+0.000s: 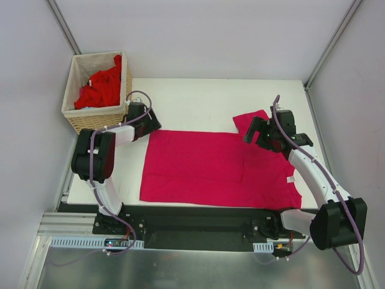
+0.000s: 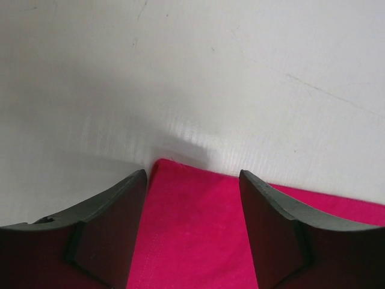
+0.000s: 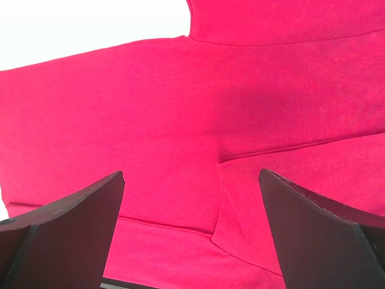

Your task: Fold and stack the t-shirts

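A white worktop (image 1: 204, 99) fills the middle of a booth closed in by plain pale grey walls (image 1: 198, 36) at the back and on both sides. Slim metal struts (image 1: 63, 27) run up the two back corners. A woven wicker basket (image 1: 99, 120) stands at the worktop's far left corner. Along the near edge lies a black base plate (image 1: 198, 226), with a brushed metal sheet (image 1: 180, 271) below it. The light is soft and even, casting only faint shadows; seen close, the worktop shows fine scratches.
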Robot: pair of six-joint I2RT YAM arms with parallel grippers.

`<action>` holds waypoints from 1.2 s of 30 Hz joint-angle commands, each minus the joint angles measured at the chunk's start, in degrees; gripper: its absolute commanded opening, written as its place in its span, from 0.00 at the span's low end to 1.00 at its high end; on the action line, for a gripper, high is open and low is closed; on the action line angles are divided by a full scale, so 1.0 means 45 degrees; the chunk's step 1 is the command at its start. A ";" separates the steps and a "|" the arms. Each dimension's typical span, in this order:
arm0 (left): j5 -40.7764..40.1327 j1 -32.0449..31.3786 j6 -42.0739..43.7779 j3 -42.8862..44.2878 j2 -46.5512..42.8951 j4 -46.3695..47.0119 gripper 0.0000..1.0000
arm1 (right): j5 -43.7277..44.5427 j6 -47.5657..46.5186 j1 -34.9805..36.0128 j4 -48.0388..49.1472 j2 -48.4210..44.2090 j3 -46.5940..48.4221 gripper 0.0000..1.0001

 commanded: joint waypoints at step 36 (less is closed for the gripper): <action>-0.1131 -0.0130 -0.0787 -0.0019 0.0374 -0.0783 0.00 | 0.0842 0.0190 -0.1099 0.0454 0.2154 0.2606 0.99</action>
